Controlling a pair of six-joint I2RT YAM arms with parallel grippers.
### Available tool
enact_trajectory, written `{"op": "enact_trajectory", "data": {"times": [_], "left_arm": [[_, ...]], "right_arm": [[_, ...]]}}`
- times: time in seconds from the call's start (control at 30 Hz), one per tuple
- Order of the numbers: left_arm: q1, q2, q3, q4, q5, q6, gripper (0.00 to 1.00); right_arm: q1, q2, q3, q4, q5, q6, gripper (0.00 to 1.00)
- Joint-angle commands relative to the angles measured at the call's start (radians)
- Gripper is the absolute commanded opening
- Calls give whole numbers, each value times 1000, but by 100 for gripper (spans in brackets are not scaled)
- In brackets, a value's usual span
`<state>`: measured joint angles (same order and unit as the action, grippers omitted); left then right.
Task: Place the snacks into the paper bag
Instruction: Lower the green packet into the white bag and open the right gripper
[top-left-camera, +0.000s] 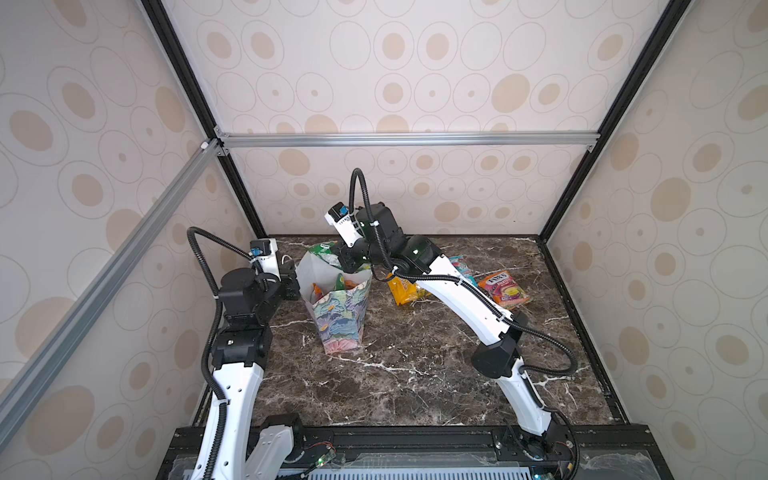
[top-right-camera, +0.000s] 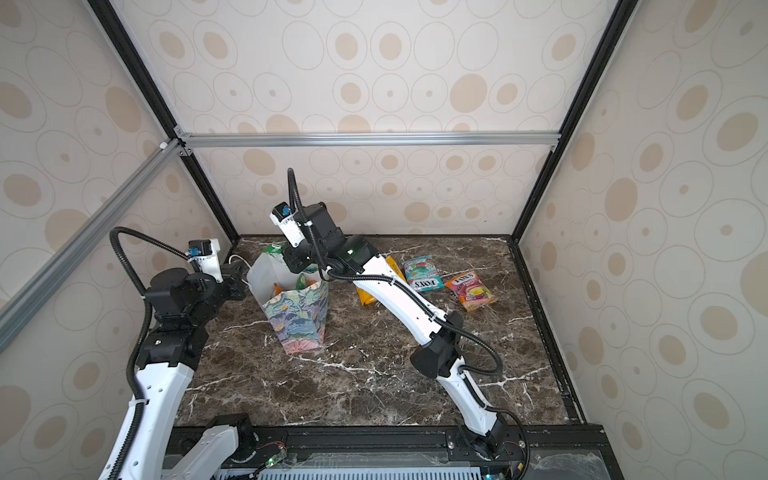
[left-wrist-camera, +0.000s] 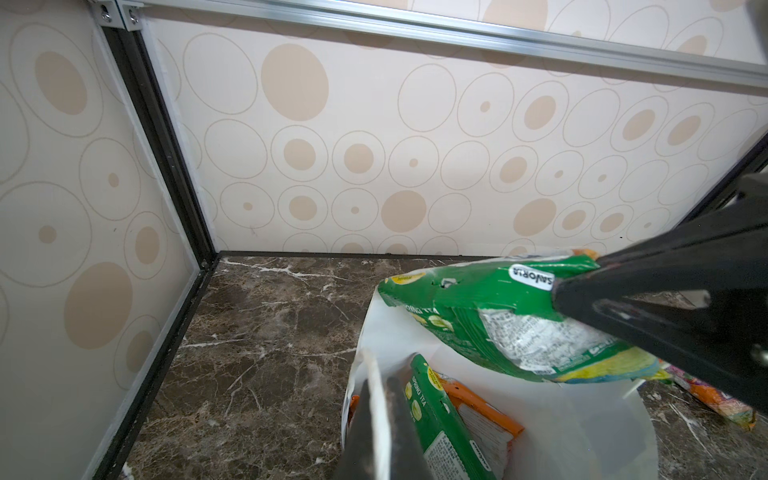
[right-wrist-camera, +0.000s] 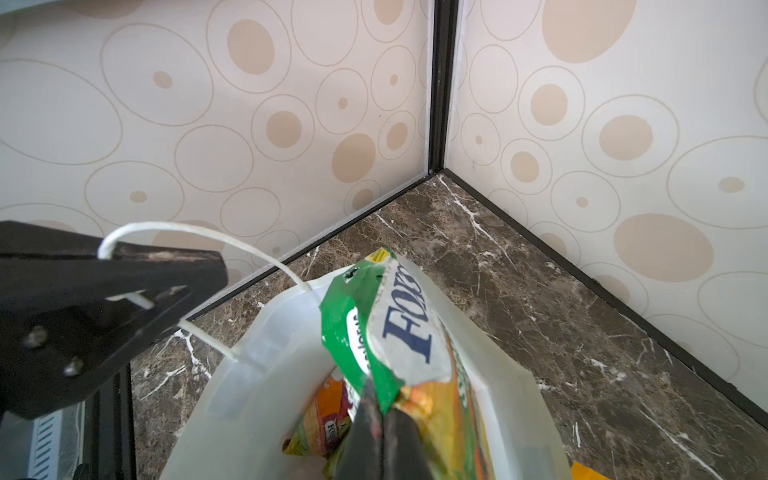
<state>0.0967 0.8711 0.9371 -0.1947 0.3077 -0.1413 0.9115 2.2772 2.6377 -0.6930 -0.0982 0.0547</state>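
Observation:
The paper bag (top-left-camera: 341, 320) (top-right-camera: 300, 322) stands upright left of the table's middle, its white inside showing. My left gripper (top-left-camera: 293, 286) (left-wrist-camera: 378, 380) is shut on the bag's white cord handle (right-wrist-camera: 187, 228) at the left rim. Over the bag's mouth my right gripper (top-left-camera: 347, 261) (right-wrist-camera: 376, 401) is shut on a green snack packet (left-wrist-camera: 498, 316) (right-wrist-camera: 357, 324). Inside the bag lie a green packet (left-wrist-camera: 440, 415) and an orange one (left-wrist-camera: 484, 409). On the table to the right lie a yellow packet (top-right-camera: 368, 296), a teal one (top-right-camera: 422, 272) and an orange-pink one (top-right-camera: 471, 291).
Patterned walls with black frame posts close the marble table (top-left-camera: 415, 365) at the back and on both sides. The bag stands near the back left corner (left-wrist-camera: 208, 259). The right arm (top-left-camera: 457, 299) stretches over the yellow and teal packets in a top view.

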Motion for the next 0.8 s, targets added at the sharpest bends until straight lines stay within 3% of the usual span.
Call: {"op": "enact_trajectory", "data": {"times": [0.0,0.47,0.77], "left_arm": [[8,-14,0,23,0,5,0],[8,-16,-1,20,-11,9,0],[8,-18,0,19,-14,11,0]], "right_arm": [[-5,16,39,62,21,-14,0],[-11,33,22,47,4,-36,0],[-5,-47,-122,104,-15,-27,0]]}}
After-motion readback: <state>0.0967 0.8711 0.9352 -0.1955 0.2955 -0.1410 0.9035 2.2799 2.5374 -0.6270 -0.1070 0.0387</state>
